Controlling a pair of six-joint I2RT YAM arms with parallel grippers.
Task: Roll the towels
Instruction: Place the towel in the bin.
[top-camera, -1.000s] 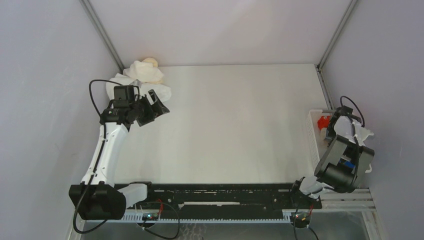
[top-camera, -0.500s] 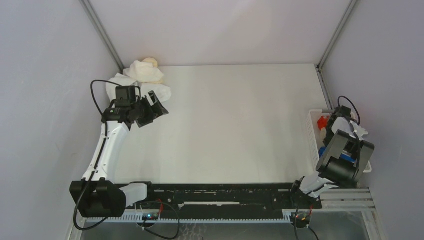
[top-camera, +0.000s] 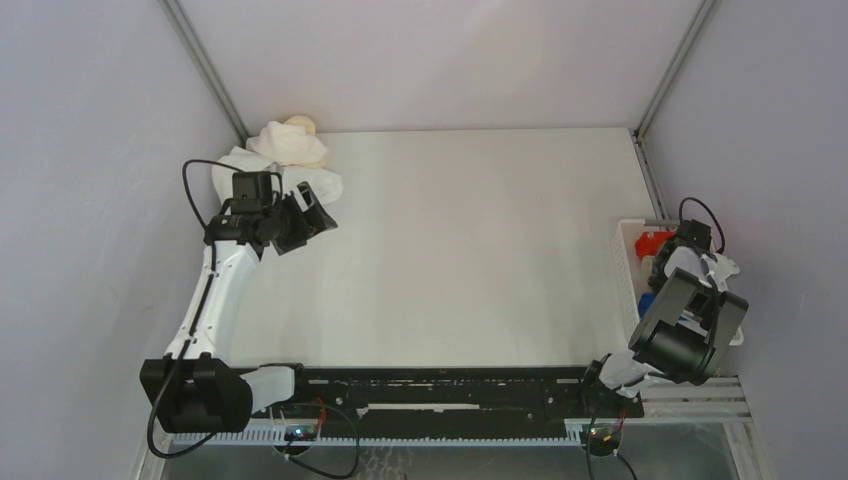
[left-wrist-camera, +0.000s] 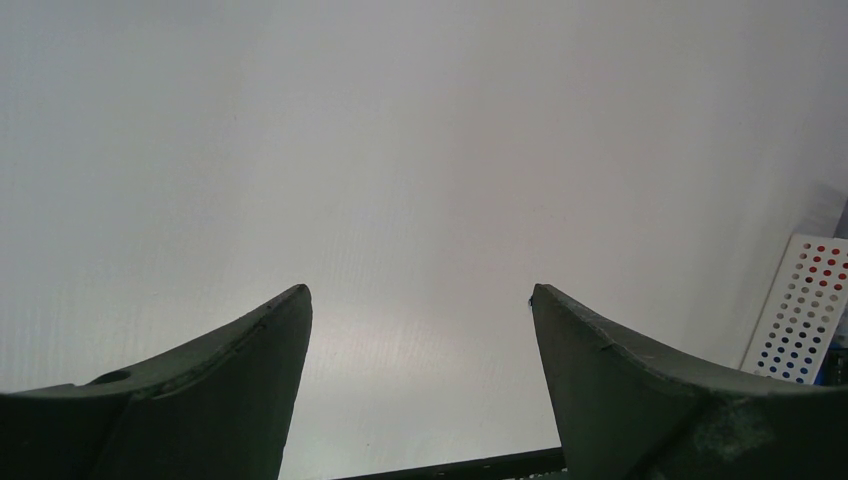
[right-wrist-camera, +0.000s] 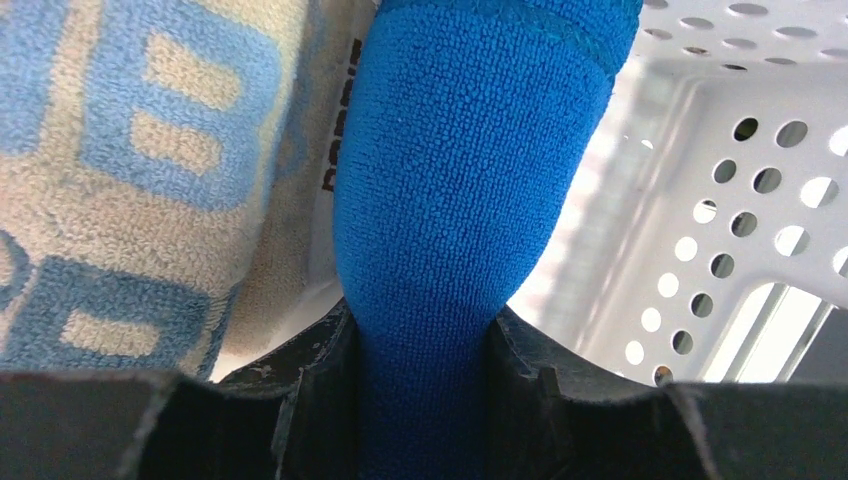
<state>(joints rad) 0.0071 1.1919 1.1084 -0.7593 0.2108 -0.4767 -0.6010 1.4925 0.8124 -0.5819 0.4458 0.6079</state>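
Counts: 2 arms (left arm (top-camera: 213, 295), right arm (top-camera: 690, 325)), 2 grippers (left gripper (left-wrist-camera: 418, 292), right gripper (right-wrist-camera: 420, 322)), 1 white basket (top-camera: 622, 262). Towels at the basket: 1 royal blue towel (right-wrist-camera: 460, 150), 1 patterned towel (right-wrist-camera: 120, 160), 1 red towel (top-camera: 655, 241), 1 white towel (top-camera: 724, 268). In the corner pile (top-camera: 285, 160): 1 cream towel (top-camera: 300, 127), whites can't be separated, at least 1

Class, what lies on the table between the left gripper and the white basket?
Nothing: in the top view, the table is bare between the left gripper and the basket.

left tool (left-wrist-camera: 420, 292) agape, right tool (right-wrist-camera: 425, 330) clamped
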